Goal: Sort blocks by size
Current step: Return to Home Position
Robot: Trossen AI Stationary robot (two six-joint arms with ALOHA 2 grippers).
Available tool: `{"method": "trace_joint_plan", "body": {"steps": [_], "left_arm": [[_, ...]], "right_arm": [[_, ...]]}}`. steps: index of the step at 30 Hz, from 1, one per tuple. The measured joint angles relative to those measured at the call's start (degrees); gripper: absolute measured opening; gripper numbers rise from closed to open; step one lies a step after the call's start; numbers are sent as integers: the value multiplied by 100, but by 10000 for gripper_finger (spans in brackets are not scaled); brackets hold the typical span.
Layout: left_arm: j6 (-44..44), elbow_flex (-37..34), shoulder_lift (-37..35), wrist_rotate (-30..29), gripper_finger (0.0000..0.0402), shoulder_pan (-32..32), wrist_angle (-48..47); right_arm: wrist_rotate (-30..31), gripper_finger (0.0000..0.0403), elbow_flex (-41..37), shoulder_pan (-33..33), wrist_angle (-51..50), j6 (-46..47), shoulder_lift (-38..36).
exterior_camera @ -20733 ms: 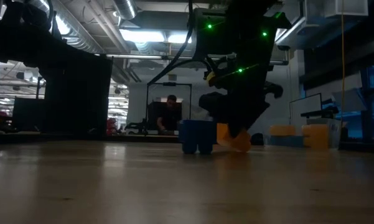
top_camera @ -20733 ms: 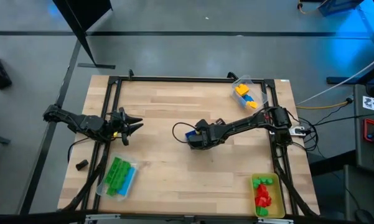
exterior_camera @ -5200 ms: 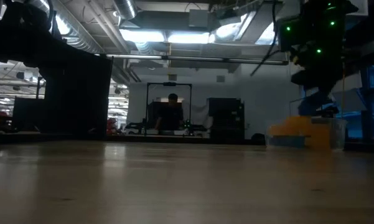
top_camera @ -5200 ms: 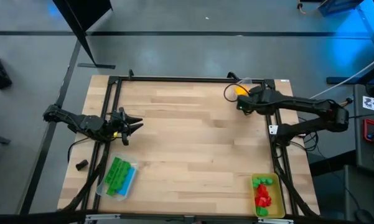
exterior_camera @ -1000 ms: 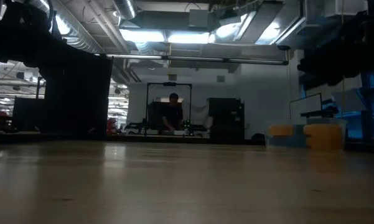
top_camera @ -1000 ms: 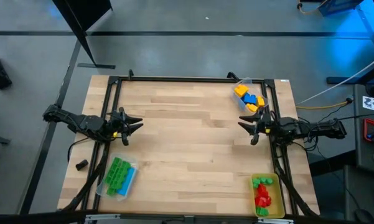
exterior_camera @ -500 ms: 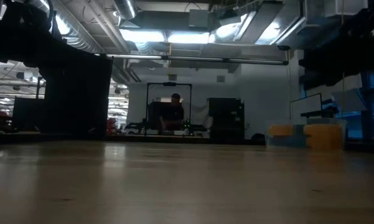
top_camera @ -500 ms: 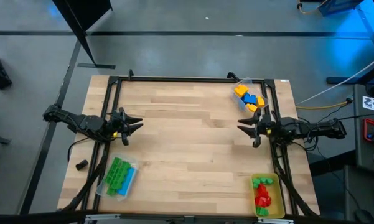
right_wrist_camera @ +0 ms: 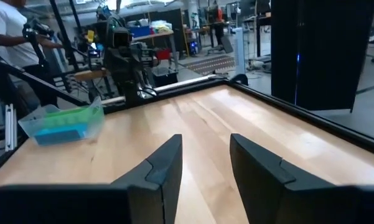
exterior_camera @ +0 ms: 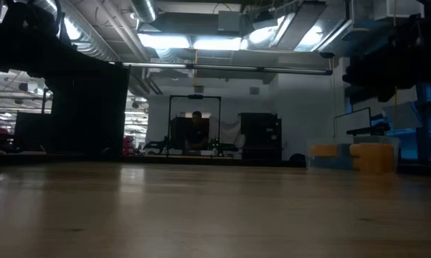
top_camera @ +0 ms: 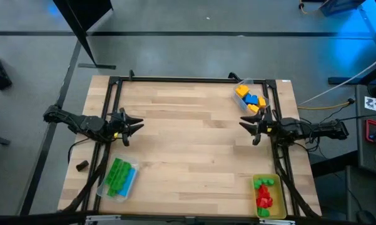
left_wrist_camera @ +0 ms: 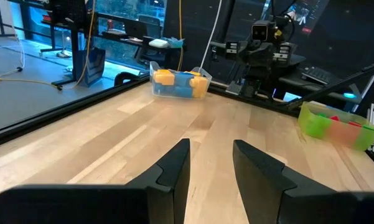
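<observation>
Sorting looks complete as far as these views show. No loose brick lies on the bare wood of the desk (top_camera: 188, 144); every block in sight sits inside a container.

Yellow-orange and blue blocks (top_camera: 249, 99) are piled in a clear tray (top_camera: 261, 85) at the far right corner. Green and blue blocks (top_camera: 117, 175) fill a second clear tray (top_camera: 136, 167) near the front left edge. Red and green blocks (top_camera: 263, 197) lie in a yellow-green tray (top_camera: 281, 201) at the front right corner. From overhead the bricks are too small to count studs, so I cannot confirm that each container holds a single size; the three separate groups suggest it.

The left end effector (top_camera: 134, 130) hangs over the desk's left edge with its arm folded back, fingers partly open and holding nothing. The right end effector (top_camera: 249, 129) mirrors it at the right edge, just in front of the far right tray, fingers likewise partly open and empty. Each wrist view shows a clear gap of bare wood between that arm's own two dark fingers.

What seems left is only the parking of the arms, and both already look settled in matching rest poses, facing each other across the empty middle.
</observation>
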Motion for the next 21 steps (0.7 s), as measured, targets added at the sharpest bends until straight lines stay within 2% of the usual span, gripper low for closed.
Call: {"method": "trace_joint_plan", "body": {"steps": [21], "left_arm": [[-2,0,2,1,107,0,-1]], "right_arm": [[0,136,-7,0,-29,-73,21]]}}
